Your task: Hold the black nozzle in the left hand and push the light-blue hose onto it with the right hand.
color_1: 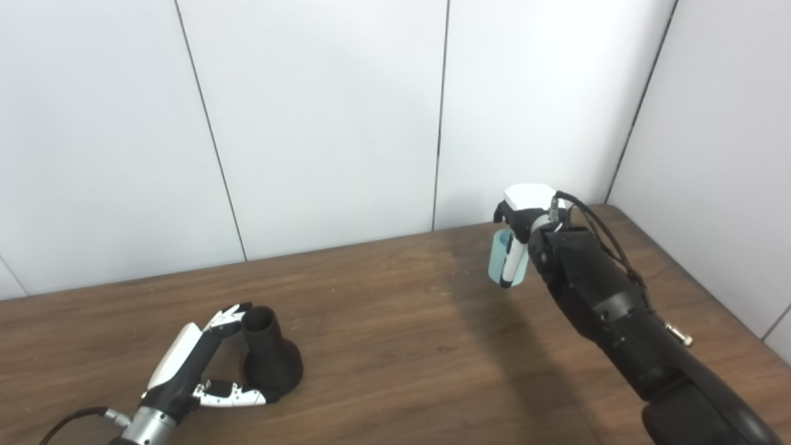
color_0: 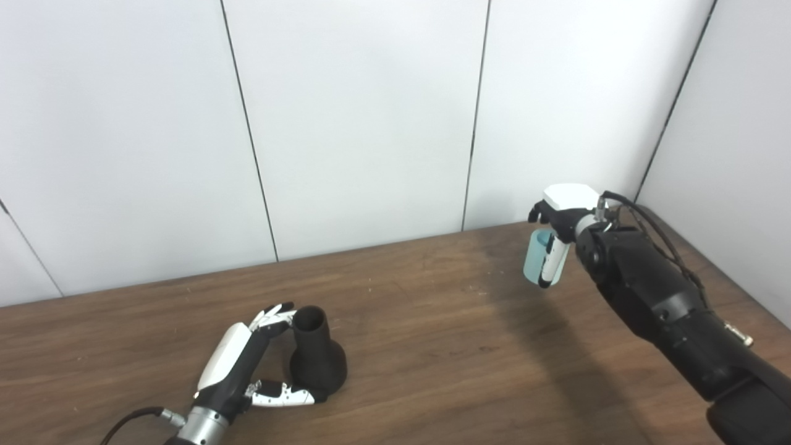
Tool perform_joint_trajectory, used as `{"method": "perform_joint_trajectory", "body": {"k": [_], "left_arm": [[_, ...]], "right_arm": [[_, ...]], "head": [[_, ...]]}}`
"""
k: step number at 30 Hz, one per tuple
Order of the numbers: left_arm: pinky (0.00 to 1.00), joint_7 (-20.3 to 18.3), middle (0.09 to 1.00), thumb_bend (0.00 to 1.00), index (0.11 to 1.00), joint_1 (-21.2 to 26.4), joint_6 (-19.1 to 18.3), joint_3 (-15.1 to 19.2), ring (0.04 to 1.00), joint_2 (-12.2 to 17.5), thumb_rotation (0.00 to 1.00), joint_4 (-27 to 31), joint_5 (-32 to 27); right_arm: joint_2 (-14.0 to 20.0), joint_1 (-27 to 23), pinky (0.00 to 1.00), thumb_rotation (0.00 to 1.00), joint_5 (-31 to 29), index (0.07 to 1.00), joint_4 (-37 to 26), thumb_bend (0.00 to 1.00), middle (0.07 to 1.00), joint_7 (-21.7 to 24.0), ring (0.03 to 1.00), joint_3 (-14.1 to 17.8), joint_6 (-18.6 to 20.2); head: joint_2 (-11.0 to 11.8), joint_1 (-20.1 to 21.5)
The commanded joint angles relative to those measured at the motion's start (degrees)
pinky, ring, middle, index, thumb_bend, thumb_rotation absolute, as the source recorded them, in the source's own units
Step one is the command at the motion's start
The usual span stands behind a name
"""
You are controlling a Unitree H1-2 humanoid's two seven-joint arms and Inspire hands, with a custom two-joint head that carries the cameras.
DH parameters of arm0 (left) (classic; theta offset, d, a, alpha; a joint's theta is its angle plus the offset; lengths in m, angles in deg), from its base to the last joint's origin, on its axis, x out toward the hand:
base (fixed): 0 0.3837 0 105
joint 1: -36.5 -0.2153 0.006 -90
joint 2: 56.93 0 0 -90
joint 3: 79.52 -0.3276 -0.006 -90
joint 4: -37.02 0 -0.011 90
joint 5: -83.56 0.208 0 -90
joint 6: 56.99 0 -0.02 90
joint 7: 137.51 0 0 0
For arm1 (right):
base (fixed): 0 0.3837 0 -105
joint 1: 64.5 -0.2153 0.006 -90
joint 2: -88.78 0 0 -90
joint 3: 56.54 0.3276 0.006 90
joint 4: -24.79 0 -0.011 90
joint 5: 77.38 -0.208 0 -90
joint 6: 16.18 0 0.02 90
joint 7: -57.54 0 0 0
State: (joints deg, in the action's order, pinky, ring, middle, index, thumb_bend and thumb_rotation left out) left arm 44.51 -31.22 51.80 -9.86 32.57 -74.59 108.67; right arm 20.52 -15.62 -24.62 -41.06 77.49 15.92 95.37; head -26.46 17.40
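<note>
With the black nozzle (color_0: 316, 363) standing upright on the desk (color_0: 432, 346), held by the part-shut left hand (color_0: 247, 371), and the light-blue hose (color_0: 542, 258) standing well apart, the right hand (color_0: 559, 238) around it but not yet closed, a premature push could topple the nozzle.

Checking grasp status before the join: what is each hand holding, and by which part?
The right hand is around the light-blue hose's side but not yet closed on it. The left hand cups the black nozzle, fingers at its neck, thumb at its base; nozzle stands on the table.
</note>
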Motion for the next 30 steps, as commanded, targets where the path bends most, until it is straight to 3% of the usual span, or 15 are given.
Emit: {"method": "perform_joint_trajectory", "body": {"k": [1, 14, 19, 20, 24, 25, 26, 27, 30], "left_arm": [[1.0, -1.5, 0.796, 0.52, 0.484, -10.2, -1.4, -3.1, 0.938, -1.0, 0.08, -5.7, 2.3], [1.0, -1.5, 0.796, 0.52, 0.484, -10.1, -1.3, -3.0, 0.937, -1.0, 0.08, -5.9, 2.2], [1.0, -1.6, 0.796, 0.52, 0.484, -10.2, -1.6, -3.0, 0.937, -1.0, 0.07, -5.5, 2.2], [1.0, -1.6, 0.796, 0.52, 0.484, -10.2, -1.6, -3.0, 0.937, -1.0, 0.07, -5.4, 2.2], [1.0, -1.5, 0.796, 0.52, 0.483, -10.1, -1.6, -3.1, 0.937, -1.1, 0.07, -5.8, 2.3], [1.0, -1.5, 0.796, 0.52, 0.483, -10.0, -1.6, -3.1, 0.937, -1.1, 0.07, -5.9, 2.3], [1.0, -1.5, 0.796, 0.52, 0.484, -10.0, -1.6, -3.0, 0.937, -1.1, 0.07, -5.9, 2.2], [1.0, -1.5, 0.796, 0.52, 0.483, -10.0, -1.6, -3.0, 0.937, -1.1, 0.07, -5.8, 2.2], [1.0, -1.6, 0.796, 0.52, 0.484, -10.0, -1.8, -3.0, 0.937, -1.1, 0.07, -5.7, 2.2]], "right_arm": [[3.2, -4.6, 0.53, 0.04, 0.8, 0.766, -1.7, 0.99, 0.782, -2.6, 0.709, 0.8, -1.1], [3.2, -5.0, 0.53, 0.04, 1.0, 0.755, -0.9, 0.99, 0.764, -2.7, 0.702, 0.6, -1.1], [3.1, -4.8, 0.47, 0.04, 0.8, 0.732, -0.7, 0.98, 0.706, -3.1, 0.623, 0.7, -1.4], [3.1, -4.9, 0.39, 0.04, 0.7, 0.712, -0.3, 0.97, 0.65, -3.2, 0.532, 0.7, -1.6], [3.1, -5.2, 0.26, 0.0, 0.5, 0.684, 0.0, 0.95, 0.539, -3.0, 0.377, 0.7, -1.8], [3.1, -5.2, 0.24, 0.0, 0.4, 0.686, 0.1, 0.77, 0.51, -3.0, 0.347, 0.8, -1.9], [3.1, -5.3, 0.21, 0.0, 0.3, 0.687, 0.5, 0.67, 0.493, -3.3, 0.318, 0.9, -2.1], [3.1, -5.4, 0.19, 0.0, 0.2, 0.69, 0.8, 0.61, 0.481, -3.5, 0.288, 0.9, -2.3], [3.1, -5.4, 0.17, 0.0, 0.2, 0.693, 0.7, 0.58, 0.471, -3.8, 0.253, 1.1, -2.1]], "head": [[0.0, 0.0], [-0.2, 0.0], [-0.4, -0.2], [-0.4, -0.2], [-0.4, -0.2], [-0.4, -0.2], [-0.4, -0.2], [-0.4, -0.2], [-0.4, -0.3]]}}
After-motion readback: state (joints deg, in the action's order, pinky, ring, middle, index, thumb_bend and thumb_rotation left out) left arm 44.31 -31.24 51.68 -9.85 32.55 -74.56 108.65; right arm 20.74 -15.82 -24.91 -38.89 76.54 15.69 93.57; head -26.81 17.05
